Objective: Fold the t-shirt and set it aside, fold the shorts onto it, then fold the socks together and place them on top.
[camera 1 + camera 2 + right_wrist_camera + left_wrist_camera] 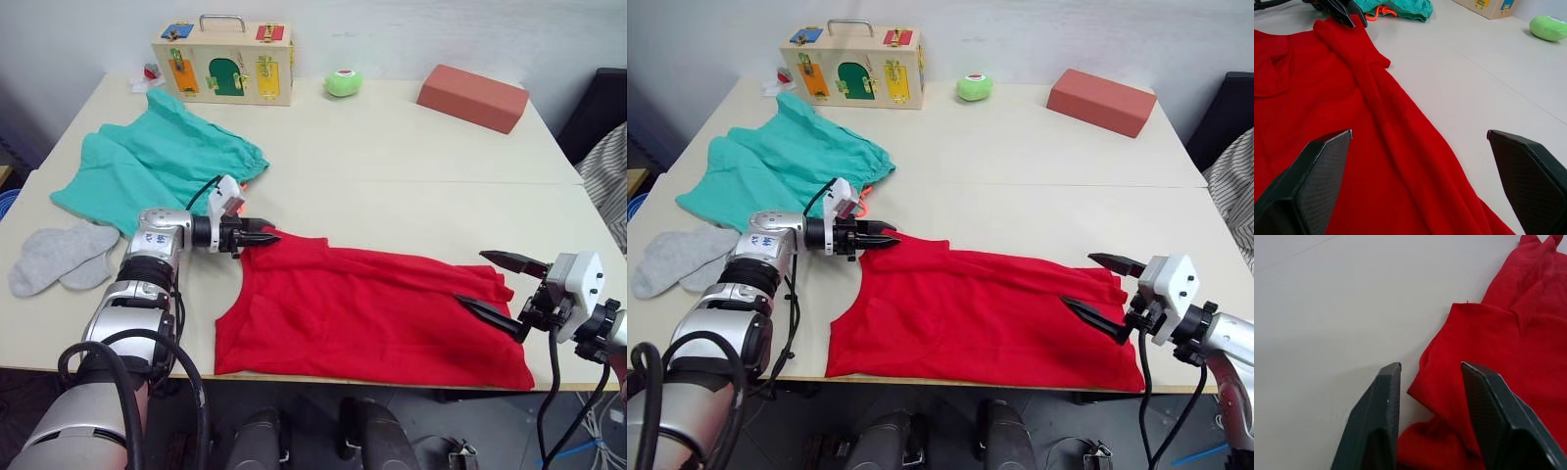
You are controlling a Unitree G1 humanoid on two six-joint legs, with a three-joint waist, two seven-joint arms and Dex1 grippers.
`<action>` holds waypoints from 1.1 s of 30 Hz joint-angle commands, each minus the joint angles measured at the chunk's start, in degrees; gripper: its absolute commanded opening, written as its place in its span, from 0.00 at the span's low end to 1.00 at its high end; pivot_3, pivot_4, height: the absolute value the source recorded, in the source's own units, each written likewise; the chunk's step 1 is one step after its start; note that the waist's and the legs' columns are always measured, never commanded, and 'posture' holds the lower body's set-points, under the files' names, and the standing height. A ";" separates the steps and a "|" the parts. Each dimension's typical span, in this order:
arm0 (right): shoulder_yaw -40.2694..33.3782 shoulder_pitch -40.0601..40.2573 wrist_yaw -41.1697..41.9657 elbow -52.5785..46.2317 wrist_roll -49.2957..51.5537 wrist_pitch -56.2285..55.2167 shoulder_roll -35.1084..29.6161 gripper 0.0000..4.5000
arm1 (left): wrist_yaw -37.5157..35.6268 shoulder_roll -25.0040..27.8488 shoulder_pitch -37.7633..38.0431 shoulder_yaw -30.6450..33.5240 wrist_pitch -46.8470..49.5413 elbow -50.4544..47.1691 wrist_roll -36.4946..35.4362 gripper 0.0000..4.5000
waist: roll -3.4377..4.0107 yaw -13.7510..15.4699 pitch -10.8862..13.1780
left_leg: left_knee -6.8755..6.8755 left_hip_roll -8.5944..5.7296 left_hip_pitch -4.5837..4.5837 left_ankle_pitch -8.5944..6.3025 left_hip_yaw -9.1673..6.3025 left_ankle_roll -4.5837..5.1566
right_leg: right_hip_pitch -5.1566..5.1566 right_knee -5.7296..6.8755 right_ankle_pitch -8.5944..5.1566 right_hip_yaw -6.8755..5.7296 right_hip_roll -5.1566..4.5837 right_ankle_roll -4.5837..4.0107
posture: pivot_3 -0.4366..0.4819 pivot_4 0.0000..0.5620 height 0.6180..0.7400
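The red t-shirt lies spread flat along the table's front edge. My left gripper is at the shirt's far left corner, open a little, with the cloth's edge lying between its fingers. My right gripper hovers wide open over the shirt's right end, with nothing held. The teal-green shorts lie rumpled at the back left, their orange drawstring just behind the left gripper. The grey socks lie side by side at the left edge.
A wooden latch box, a green soft toy and a red block stand along the back of the white table. A dark chair stands off its right side.
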 commanded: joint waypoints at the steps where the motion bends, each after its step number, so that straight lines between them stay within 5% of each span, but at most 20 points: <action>1: -0.76 0.26 0.00 -0.64 0.35 -0.84 0.44 1.00 | -0.21 -0.18 -1.82 -0.26 -1.36 -0.71 0.45 0.41 | 0.00 0.00 0.00 | 0.00 0.00 0.00 0.00 0.00 0.00 | 0.00 0.00 0.00 0.00 0.00 0.00 | 0.48 0.27 1.00; 4: -0.75 0.35 -0.04 -0.69 0.33 -0.91 0.61 1.00 | -0.69 -0.39 -2.12 -0.84 -1.98 -0.22 0.81 0.37 | 0.00 -0.01 0.00 | 0.00 0.00 0.00 0.00 0.00 0.00 | 0.00 0.00 0.00 0.00 0.00 0.00 | 0.48 0.27 1.00; 10: -0.64 0.34 -0.07 -0.49 0.16 -1.17 0.77 1.00 | -2.11 -0.38 -2.81 -0.76 -3.72 0.21 0.79 0.01 | 0.00 0.00 0.00 | 0.00 0.00 0.00 0.00 0.00 0.00 | 0.00 0.00 0.00 -0.01 0.00 0.00 | 0.48 0.27 1.00; 15: -0.71 0.46 0.00 -0.35 -0.02 -1.36 0.90 1.00 | -5.16 0.73 -2.43 -0.46 -5.51 -0.91 0.40 0.01 | 0.00 -0.03 0.00 | 0.00 -0.01 0.00 0.00 0.01 0.00 | 0.00 0.00 0.00 -0.06 0.01 0.00 | 0.48 0.27 1.00; 25: -1.20 1.05 0.48 1.40 -0.33 -2.39 0.80 1.00 | -19.28 1.40 5.25 1.57 -26.93 -10.99 -5.77 0.01 | 0.02 -0.05 -0.01 | 0.01 0.01 0.03 0.00 0.01 -0.01 | 0.02 0.00 0.00 -0.14 -0.05 -0.01 | 0.48 0.27 1.00; 33: -1.41 2.38 0.66 2.79 -0.49 -3.03 0.95 1.00 | -21.69 5.45 13.15 -5.57 -40.18 -19.70 -11.62 0.01 | 0.03 -0.04 -0.02 | 0.03 0.02 0.02 0.00 -0.01 0.01 | 0.03 -0.02 0.02 0.19 -0.08 -0.02 | 0.48 0.27 1.00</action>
